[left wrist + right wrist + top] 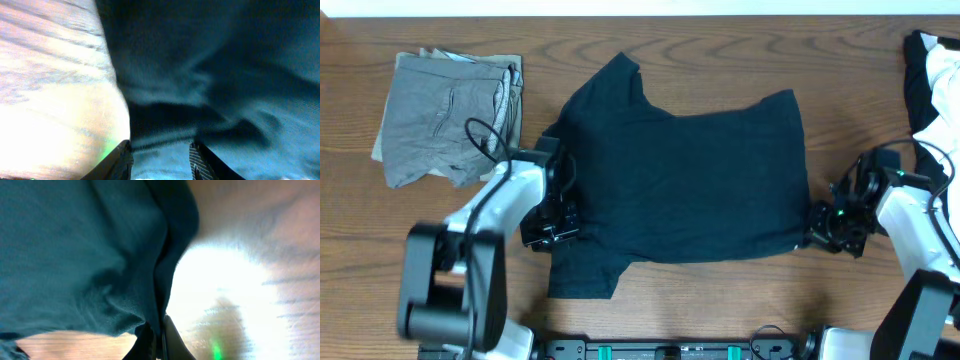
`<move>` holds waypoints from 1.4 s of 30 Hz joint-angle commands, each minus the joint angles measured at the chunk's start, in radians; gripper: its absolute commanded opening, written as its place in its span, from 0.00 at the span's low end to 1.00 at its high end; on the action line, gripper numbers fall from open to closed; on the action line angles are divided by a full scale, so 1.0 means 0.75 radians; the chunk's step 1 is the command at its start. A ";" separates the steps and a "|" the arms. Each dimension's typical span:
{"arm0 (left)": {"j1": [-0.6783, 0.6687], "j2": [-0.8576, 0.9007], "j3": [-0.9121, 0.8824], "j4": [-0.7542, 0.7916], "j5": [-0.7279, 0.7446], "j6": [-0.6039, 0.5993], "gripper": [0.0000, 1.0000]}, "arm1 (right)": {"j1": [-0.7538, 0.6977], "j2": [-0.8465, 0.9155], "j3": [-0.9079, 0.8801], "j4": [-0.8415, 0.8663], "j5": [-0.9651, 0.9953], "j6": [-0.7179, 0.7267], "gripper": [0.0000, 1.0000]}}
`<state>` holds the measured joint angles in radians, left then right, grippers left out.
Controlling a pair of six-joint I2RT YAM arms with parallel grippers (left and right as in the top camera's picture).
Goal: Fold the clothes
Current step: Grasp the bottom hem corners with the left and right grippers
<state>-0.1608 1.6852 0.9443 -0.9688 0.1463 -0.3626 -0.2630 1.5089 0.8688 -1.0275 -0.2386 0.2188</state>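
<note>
Right gripper (pixel 817 228) is clamped on the right edge of the T-shirt (pixel 690 180).
Left gripper (pixel 552 228) straddles a fold at its left edge, fingers apart; whether it grips, I cannot tell. Garment lies spread mid-counter (pixel 720 60).

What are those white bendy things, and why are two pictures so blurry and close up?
Those are two white robot arms. The wide picture looks down from above the brown wooden table. The blurry ones come from tiny cameras on each arm's wrist, right beside the cloth. On the table lie a dark navy short-sleeved fabric T-shirt, spread flat, folded grey fabric shorts at the far left, and black-and-white clothes at the far right. The left end effector is open at the T-shirt's side near a sleeve. The right end effector is shut on its opposite edge.
</note>
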 commanded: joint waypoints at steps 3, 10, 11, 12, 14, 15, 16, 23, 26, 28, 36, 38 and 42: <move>0.023 -0.252 0.028 -0.069 0.000 -0.068 0.55 | 0.011 -0.030 0.045 0.016 -0.033 -0.019 0.01; 0.026 -0.321 -0.100 -0.135 -0.001 -0.149 0.62 | 0.011 -0.030 0.045 0.049 -0.043 0.007 0.01; 0.027 -0.321 -0.130 -0.127 -0.001 -0.162 0.63 | 0.011 -0.030 0.045 0.053 -0.043 0.007 0.01; 0.027 -0.321 -0.158 -0.119 0.000 -0.178 0.63 | 0.011 -0.030 0.045 0.054 -0.043 0.008 0.01; 0.027 -0.321 -0.235 -0.095 0.001 -0.219 0.63 | 0.011 -0.030 0.045 0.056 -0.043 0.008 0.01; 0.027 -0.321 -0.265 -0.079 0.001 -0.230 0.63 | 0.011 -0.030 0.045 0.058 -0.043 0.008 0.01; 0.027 -0.321 -0.296 -0.054 0.004 -0.233 0.63 | 0.011 -0.030 0.045 0.059 -0.043 0.008 0.01; 0.027 -0.321 -0.415 0.089 0.107 -0.233 0.55 | 0.011 -0.030 0.045 0.074 -0.043 0.027 0.03; 0.026 -0.321 -0.421 0.093 0.144 -0.238 0.55 | 0.011 -0.030 0.045 0.079 -0.043 0.027 0.03; 0.026 -0.321 -0.430 0.105 0.144 -0.258 0.55 | 0.011 -0.030 0.045 0.079 -0.043 0.027 0.03; 0.027 -0.291 -0.492 0.196 0.179 -0.332 0.55 | 0.011 -0.030 0.045 0.078 -0.043 0.026 0.03; 0.027 -0.274 -0.492 0.217 0.190 -0.332 0.54 | 0.011 -0.030 0.045 0.078 -0.043 0.026 0.03; 0.027 -0.254 -0.492 0.233 0.215 -0.331 0.23 | 0.011 -0.030 0.045 0.078 -0.043 0.026 0.02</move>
<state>-0.1398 1.4578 0.5961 -0.8345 0.2634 -0.6121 -0.2630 1.4967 0.8875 -0.9710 -0.2626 0.2268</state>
